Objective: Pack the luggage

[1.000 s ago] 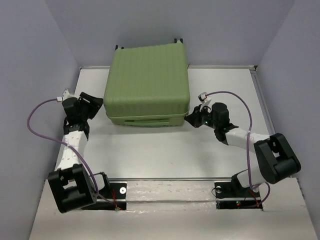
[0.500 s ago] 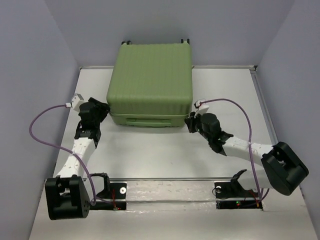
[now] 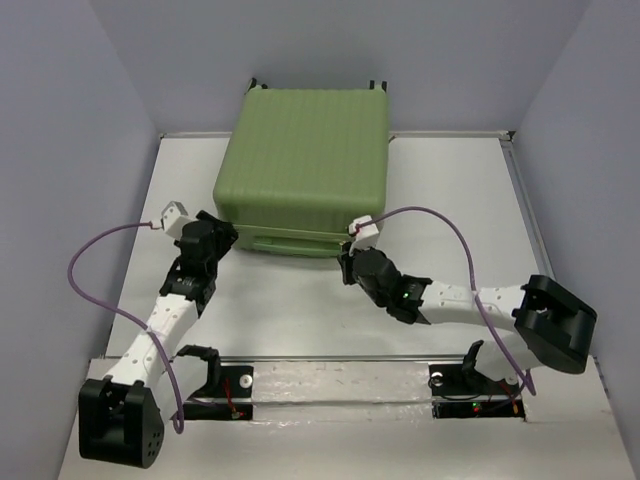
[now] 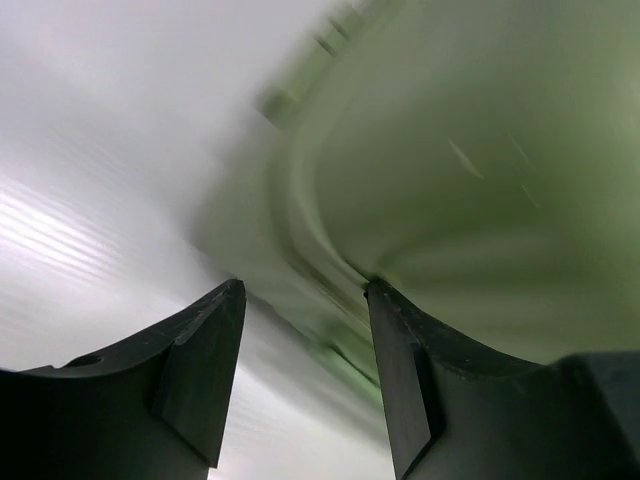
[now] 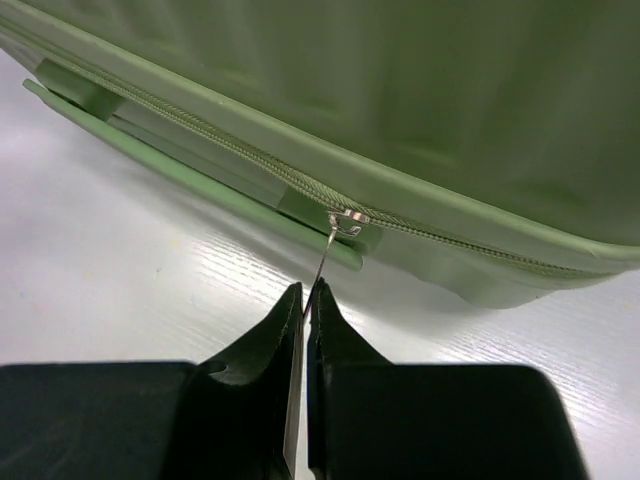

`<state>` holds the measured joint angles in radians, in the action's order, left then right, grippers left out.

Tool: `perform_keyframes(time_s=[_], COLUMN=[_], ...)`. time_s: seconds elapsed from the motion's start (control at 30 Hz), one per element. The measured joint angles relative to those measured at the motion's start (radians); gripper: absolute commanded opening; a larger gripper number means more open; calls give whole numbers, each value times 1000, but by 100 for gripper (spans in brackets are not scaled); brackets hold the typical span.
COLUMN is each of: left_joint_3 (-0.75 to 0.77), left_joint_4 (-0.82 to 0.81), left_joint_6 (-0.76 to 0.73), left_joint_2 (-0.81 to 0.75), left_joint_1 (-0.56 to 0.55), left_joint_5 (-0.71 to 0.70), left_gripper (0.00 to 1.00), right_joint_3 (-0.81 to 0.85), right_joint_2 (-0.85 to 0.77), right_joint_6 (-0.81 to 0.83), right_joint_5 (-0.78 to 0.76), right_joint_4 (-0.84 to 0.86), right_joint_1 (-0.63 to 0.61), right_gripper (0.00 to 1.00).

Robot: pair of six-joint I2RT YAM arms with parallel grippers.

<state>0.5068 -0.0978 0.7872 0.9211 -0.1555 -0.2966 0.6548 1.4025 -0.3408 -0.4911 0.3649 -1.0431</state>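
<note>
The light-green ribbed luggage (image 3: 305,165) lies closed and flat on the white table, turned slightly, its near side with the zipper facing the arms. My right gripper (image 3: 346,268) is at that near side and is shut on the metal zipper pull (image 5: 330,247), which hangs from the zipper line (image 5: 200,135) by the handle recess. My left gripper (image 3: 222,233) is open at the near left corner of the luggage (image 4: 470,170); its right finger (image 4: 395,370) rests against the shell and the left finger is over the table. The lining and wheels are hidden.
The white table (image 3: 300,310) has a raised rim, with grey walls on three sides. Purple cables loop from both wrists. The arm bases (image 3: 240,385) sit on a rail at the near edge.
Both arms have swung inward along the near side of the luggage. The right gripper moved left from the right corner with the zipper pull. The luggage has shifted slightly right.
</note>
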Motion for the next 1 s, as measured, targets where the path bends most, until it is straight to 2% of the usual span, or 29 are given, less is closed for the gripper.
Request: perform_keyframes(time_s=[0.17, 0.37, 0.57, 0.7, 0.77, 0.8, 0.83, 0.9, 0.93, 1.0], left_joint_3=[-8, 9, 68, 132, 183, 212, 236, 303, 340, 408], left_joint_4=[-58, -43, 97, 157, 201, 219, 230, 246, 259, 254], left_joint_6=[34, -2, -96, -142, -165, -180, -188, -210, -219, -232], left_joint_2=[31, 47, -55, -156, -187, -192, -192, -181, -167, -130], left_joint_1=[-153, -192, -193, -185, -179, -166, -150, -93, -53, 49], left_joint_5=[240, 306, 245, 196, 139, 103, 92, 63, 72, 101], left_gripper=[62, 62, 65, 77, 78, 78, 78, 78, 79, 79], right_joint_3=[129, 323, 233, 140, 129, 128, 128, 128, 128, 128], right_joint_2=[141, 340, 268, 140, 114, 111, 113, 121, 122, 118], right_joint_6=[-29, -16, -11, -26, -43, -50, -57, -65, -73, -77], right_joint_5=[89, 116, 149, 201, 262, 294, 327, 375, 396, 407], right_joint_4=[16, 63, 107, 120, 116, 115, 115, 111, 101, 75], right_joint_1=[-32, -92, -100, -111, -134, -155, -179, -210, -216, -220], right_gripper=[7, 7, 7, 7, 7, 11, 34, 53, 58, 59])
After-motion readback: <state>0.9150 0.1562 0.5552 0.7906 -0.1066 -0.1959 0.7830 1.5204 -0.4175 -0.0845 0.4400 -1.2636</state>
